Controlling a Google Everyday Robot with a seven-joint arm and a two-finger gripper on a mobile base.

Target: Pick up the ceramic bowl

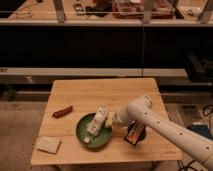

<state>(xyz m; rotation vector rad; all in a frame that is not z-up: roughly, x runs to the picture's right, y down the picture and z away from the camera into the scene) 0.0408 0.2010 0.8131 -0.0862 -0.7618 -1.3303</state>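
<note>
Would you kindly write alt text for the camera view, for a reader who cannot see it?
A white robot arm reaches from the right across a wooden table, its tool at the right rim of the dark-green ceramic bowl. A dark-and-orange object stands right of the bowl; a reddish item and a pale pad lie left.

My gripper (93, 130) is at the right rim of the ceramic bowl (82, 129); whether it touches the glaze I cannot tell. My arm (165, 127) is cut off by the picture's right and bottom edges. It also covers the top of a small dark-and-orange object (135, 136) near the tabletop's (100, 92) front right edge, too blurred to name. A red thing (63, 111) near the left edge and a pale flat square (48, 144) at the front left corner are equally unclear.
</note>
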